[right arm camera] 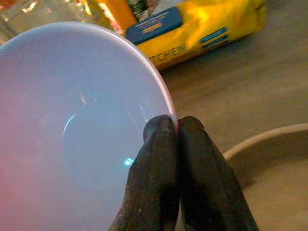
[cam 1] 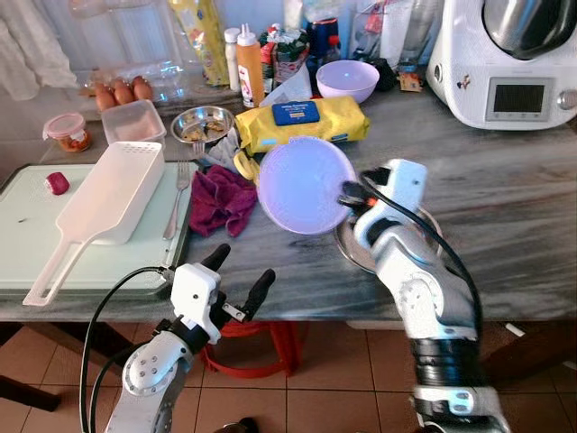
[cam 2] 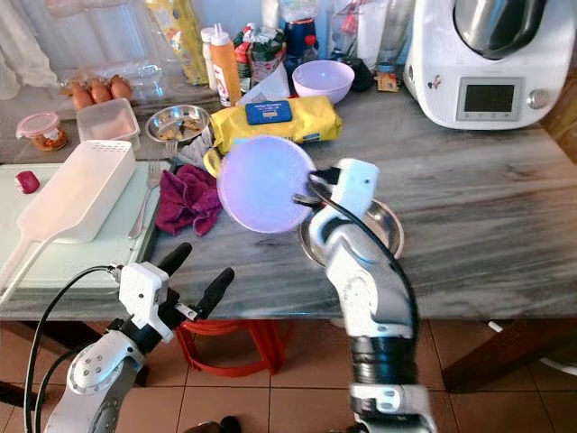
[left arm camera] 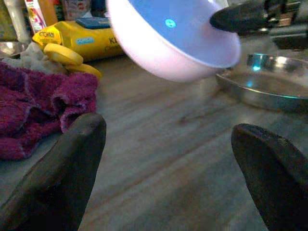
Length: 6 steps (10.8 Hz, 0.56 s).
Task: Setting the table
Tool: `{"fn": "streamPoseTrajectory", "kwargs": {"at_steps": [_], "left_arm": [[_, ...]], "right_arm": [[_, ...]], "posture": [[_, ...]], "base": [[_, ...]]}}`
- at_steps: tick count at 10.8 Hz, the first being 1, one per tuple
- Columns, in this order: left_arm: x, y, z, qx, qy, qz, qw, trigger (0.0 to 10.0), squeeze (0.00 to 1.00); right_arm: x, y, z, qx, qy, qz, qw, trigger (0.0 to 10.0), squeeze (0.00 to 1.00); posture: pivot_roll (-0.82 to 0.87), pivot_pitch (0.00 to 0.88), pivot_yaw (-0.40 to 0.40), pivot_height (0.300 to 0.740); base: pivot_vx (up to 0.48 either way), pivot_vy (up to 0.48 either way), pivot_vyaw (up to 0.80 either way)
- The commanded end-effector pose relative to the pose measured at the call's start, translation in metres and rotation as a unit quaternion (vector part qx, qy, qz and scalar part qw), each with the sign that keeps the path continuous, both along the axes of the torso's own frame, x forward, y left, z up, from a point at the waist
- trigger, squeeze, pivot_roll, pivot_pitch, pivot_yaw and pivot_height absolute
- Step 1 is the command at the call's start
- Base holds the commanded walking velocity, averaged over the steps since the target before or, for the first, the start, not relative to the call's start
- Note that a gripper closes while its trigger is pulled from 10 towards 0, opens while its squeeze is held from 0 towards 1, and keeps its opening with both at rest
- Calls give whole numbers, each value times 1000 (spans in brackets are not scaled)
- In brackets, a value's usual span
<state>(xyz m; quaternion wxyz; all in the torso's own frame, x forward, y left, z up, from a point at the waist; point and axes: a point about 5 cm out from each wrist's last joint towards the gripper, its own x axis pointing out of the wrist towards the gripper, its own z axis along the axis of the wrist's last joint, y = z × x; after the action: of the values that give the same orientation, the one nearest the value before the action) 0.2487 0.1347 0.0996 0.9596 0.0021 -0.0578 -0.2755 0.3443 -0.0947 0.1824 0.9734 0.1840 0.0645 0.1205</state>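
Observation:
My right gripper is shut on the rim of a pale lilac bowl, held tilted above the marble counter. In the right wrist view the two black fingers pinch the bowl at its edge. Just under my right arm lies a steel plate. My left gripper hangs open at the counter's front edge, below the bowl. A second lilac bowl stands at the back. A fork lies on the pale tray.
A magenta cloth lies left of the bowl; a yellow wipes pack and a small steel dish lie behind the bowl. A white paddle-shaped container rests on the tray. A white kitchen machine stands back right. Bottles and eggs crowd the rear.

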Motion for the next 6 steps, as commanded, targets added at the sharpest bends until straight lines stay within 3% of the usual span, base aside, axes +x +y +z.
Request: {"fn": "streamPoseTrajectory", "kwargs": {"at_steps": [1, 6], "left_arm": [[-2, 2, 1, 2, 2, -2, 1000, 10000, 0], [-4, 1, 2, 1, 2, -6, 1000, 10000, 0]], "right_arm": [[1, 7, 2, 1, 6, 10, 1000, 10000, 0], [-4, 9, -22, -22, 70, 18, 997, 10000, 0]], "posture": [[-24, 128, 47, 740], [-22, 127, 49, 740]], "base": [[0, 0, 0], [0, 0, 0]]}}
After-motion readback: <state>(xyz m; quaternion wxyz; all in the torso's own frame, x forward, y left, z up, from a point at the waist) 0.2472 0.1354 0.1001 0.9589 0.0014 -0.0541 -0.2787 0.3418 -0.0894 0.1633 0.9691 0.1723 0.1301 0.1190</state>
